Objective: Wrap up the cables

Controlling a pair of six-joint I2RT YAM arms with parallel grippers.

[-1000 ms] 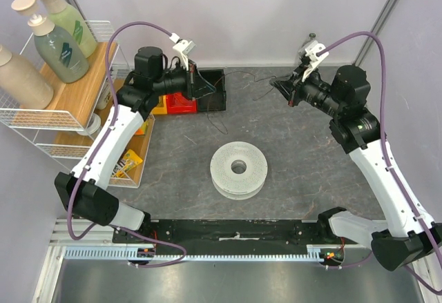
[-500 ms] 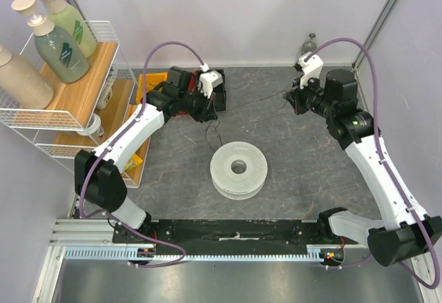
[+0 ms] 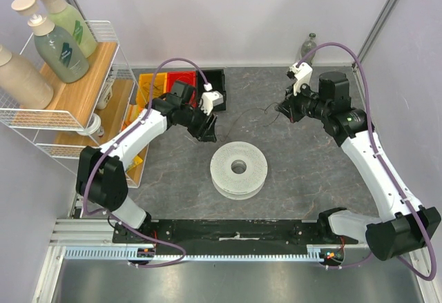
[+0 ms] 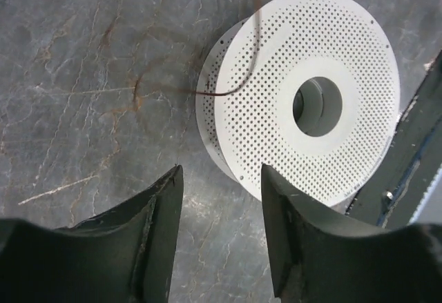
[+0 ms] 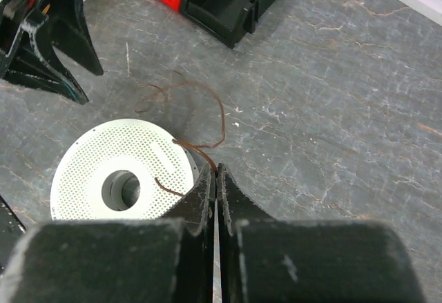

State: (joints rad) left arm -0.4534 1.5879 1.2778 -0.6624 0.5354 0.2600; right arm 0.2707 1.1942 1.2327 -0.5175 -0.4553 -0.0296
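Note:
The cables are one very thin dark wire (image 5: 221, 113) that hangs loosely above the grey table behind the white perforated spool (image 3: 239, 168). My right gripper (image 5: 217, 169) is shut on the wire near one end, and a short tail hangs by its fingers. It hovers right of and behind the spool (image 3: 284, 110). My left gripper (image 4: 221, 173) is open and empty, its fingers pointing down at the table just left of the spool (image 4: 311, 96). A loop of the wire (image 4: 238, 85) hangs in the air ahead of it.
Yellow (image 3: 148, 85), red (image 3: 181, 79) and black (image 3: 215, 82) bins sit at the back left. A wire rack (image 3: 65, 120) with bottles stands on the far left. A small bottle (image 3: 309, 43) is by the back wall. A black rail (image 3: 235, 230) runs along the near edge.
The left arm swung from the bins down toward the spool, and its gripper went from shut to open, letting the wire go. The right gripper moved lower, still pinching the wire.

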